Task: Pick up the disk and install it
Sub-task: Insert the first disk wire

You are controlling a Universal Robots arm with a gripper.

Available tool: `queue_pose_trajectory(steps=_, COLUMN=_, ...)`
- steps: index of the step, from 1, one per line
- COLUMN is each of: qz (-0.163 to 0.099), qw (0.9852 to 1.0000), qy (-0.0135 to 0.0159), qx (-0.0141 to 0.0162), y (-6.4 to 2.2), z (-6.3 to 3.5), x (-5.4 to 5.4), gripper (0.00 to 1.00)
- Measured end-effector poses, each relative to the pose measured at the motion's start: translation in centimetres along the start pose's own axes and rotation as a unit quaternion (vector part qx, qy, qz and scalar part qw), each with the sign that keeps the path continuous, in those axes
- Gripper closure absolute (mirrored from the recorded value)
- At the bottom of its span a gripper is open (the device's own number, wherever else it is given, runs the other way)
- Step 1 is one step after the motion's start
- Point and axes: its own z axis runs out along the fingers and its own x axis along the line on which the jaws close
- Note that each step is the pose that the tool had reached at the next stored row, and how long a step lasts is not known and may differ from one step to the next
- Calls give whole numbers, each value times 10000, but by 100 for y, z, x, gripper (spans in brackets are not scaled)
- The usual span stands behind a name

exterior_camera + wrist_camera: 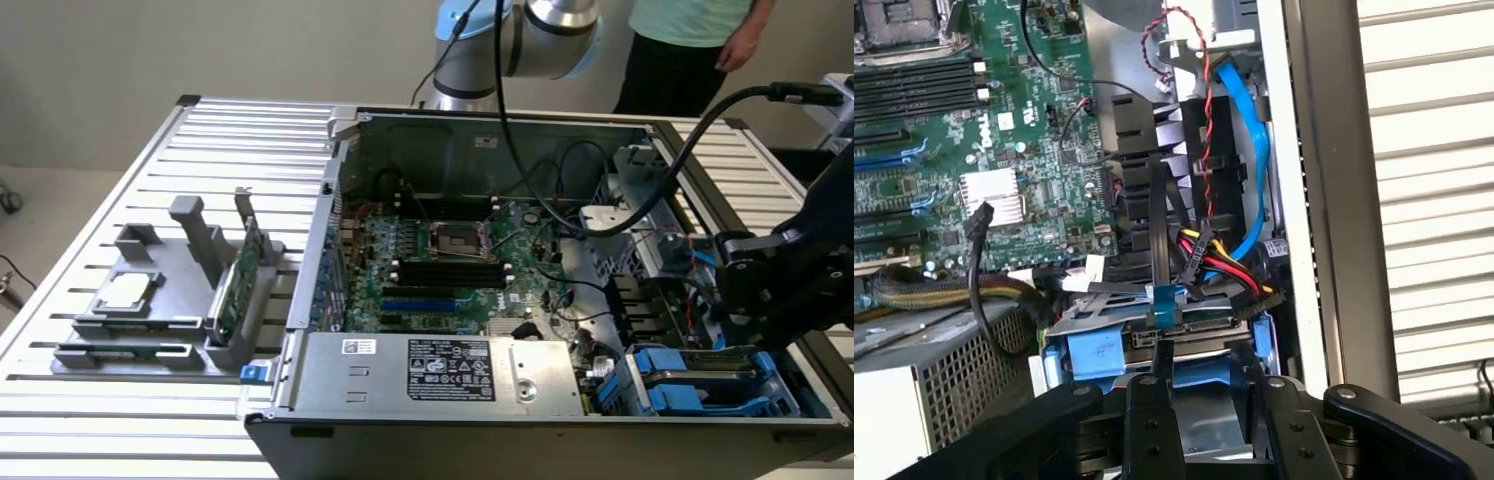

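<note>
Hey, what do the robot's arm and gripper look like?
The arm is a silver-grey tube with a light-blue joint cap. The gripper is matte black and blocky, with round screw holes. A thick black cable loops beside it.

The arm [534,30] at the top middle is silver with light blue caps, with a thick black cable [747,94] and a black gripper [1214,365].
</note>
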Motion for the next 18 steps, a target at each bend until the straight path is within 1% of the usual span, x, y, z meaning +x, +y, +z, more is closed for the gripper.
queue_pose_trajectory(steps=4, qz=207, qw=9998, qy=-5, qx=6, y=3, z=-1, x=0, gripper=63)
queue_pose_trajectory(steps=9, qz=412, qw=9991, qy=-10, qx=16, y=18, z=-2, x=-12, gripper=63)
queue_pose_trajectory(steps=14, qz=518, qw=9987, qy=-17, qx=36, y=62, z=1, x=-67, gripper=63)
queue_pose_trajectory(steps=18, qz=645, qw=9979, qy=-20, qx=44, y=83, z=3, x=-104, gripper=63)
